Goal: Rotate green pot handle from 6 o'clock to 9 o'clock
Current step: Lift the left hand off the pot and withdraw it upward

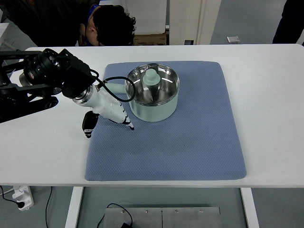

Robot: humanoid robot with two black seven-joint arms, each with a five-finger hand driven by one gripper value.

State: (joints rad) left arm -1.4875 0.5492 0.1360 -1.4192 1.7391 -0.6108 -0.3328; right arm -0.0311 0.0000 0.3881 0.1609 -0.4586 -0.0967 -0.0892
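The light green pot [154,102] stands on the blue mat [190,142], near its back left. A green knob [152,77] shows in its shiny steel top. Its green handle [113,87] points left, toward 9 o'clock. My left hand [114,113] is white and lies just in front of the handle, left of the pot wall. Its fingers [124,119] stretch toward the lower right and hold nothing. A black cable loops from the wrist over the handle. The right arm is out of view.
The mat lies on a white table [270,95]. A person's dark-haired head [111,23] leans over the far edge behind the pot. Dark clothing [289,19] shows at the top right. A power strip [21,197] lies on the floor, lower left.
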